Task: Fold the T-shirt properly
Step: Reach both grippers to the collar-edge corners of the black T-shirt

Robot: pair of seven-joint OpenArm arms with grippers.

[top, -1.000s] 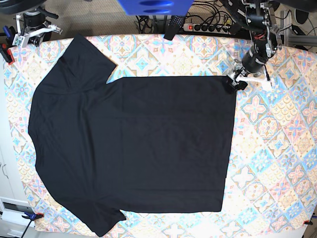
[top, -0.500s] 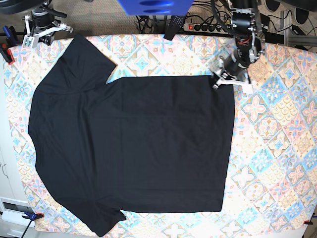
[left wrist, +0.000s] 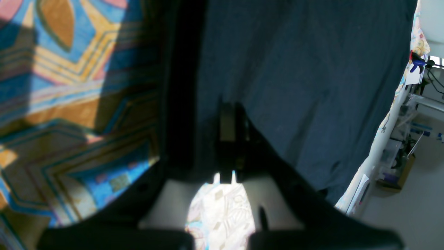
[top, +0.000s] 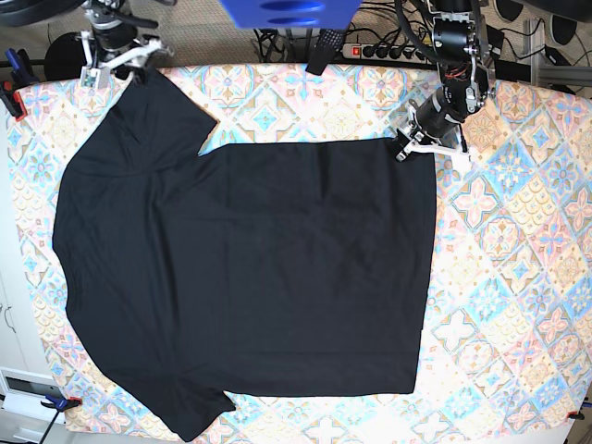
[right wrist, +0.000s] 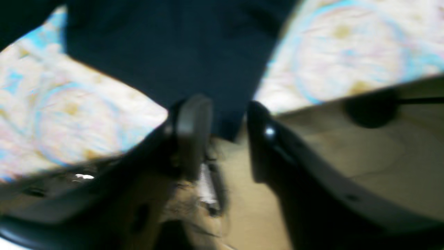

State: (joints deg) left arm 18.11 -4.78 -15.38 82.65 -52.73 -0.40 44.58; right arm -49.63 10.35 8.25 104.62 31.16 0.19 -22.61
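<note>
Jaws of the left gripper (top: 407, 148) are pinching the shirt (top: 250, 268) at its far hem corner; the right gripper (right wrist: 225, 135) is gaping over a sleeve tip. Shirt is lying flat across the patterned table (top: 518, 277).

Left tool (top: 407, 148) pinched closed, arm reaching down; right tool (right wrist: 225, 139) parted, fingers apart.

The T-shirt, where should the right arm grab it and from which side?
Likely the sleeve tip of the T-shirt at the table's far edge, coming from beyond that edge. The sleeve lies flat, its corner free, and the right gripper hangs open just over it.
</note>
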